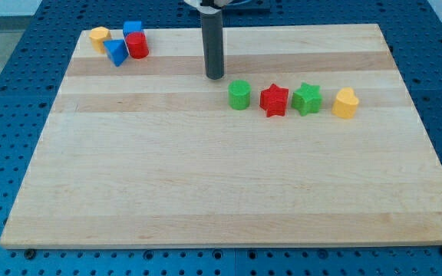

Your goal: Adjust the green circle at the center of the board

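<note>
The green circle, a short green cylinder, stands on the wooden board just right of centre, in the upper half. My tip is on the board up and to the left of the green circle, a small gap apart from it. The dark rod rises straight up out of the view's top.
A red star, a green star and a yellow heart-like block line up to the right of the green circle. At the top left corner sit a yellow hexagon, a blue triangle, a blue block and a red cylinder.
</note>
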`<state>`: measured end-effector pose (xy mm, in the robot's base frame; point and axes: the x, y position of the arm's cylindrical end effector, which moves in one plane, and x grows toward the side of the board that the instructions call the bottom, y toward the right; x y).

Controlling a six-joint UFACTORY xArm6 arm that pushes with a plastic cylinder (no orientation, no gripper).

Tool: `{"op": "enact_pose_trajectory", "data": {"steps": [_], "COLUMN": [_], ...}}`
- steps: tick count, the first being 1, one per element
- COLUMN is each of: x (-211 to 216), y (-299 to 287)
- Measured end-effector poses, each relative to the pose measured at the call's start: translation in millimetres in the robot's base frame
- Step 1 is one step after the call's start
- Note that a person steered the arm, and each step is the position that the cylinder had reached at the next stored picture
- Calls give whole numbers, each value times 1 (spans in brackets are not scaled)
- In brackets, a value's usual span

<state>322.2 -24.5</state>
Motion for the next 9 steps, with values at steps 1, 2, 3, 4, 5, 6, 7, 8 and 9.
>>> {"op": "enact_pose_trajectory", "data": {"steps": [1,2,3,4,5,6,7,8,9], "x": [0,2,12,18,20,24,26,32,37], "y": [12,17,19,20,21,21,21,21,21]}}
